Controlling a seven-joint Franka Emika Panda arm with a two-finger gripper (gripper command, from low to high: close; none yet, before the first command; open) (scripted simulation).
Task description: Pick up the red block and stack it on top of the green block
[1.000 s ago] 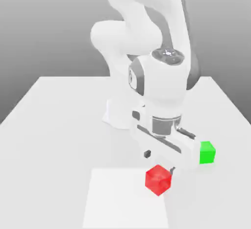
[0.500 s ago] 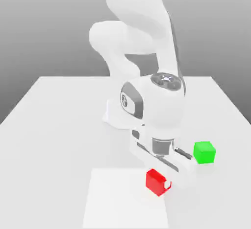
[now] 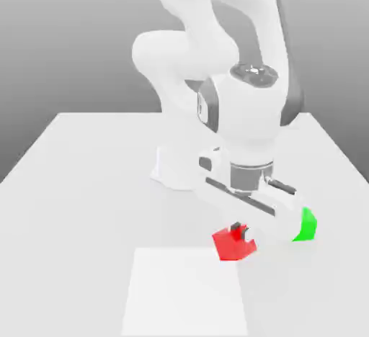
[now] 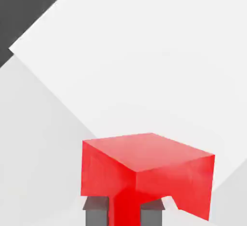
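Note:
The red block hangs a little above the table in the exterior view, with my gripper shut on it. Two dark fingertips clamp its upper part. In the hand view the red block is close up, held between grey fingers with the table surface behind it. The green block rests on the table at the exterior view's right, partly hidden behind my hand and apart from the red block.
A brighter white square patch lies on the grey-white table near the front, below the red block. The arm's white base stands behind the hand at the table's middle.
The fingers came down around the red block and shut on it. The hand has since risen, lifting the block off the white patch and slightly toward the back.

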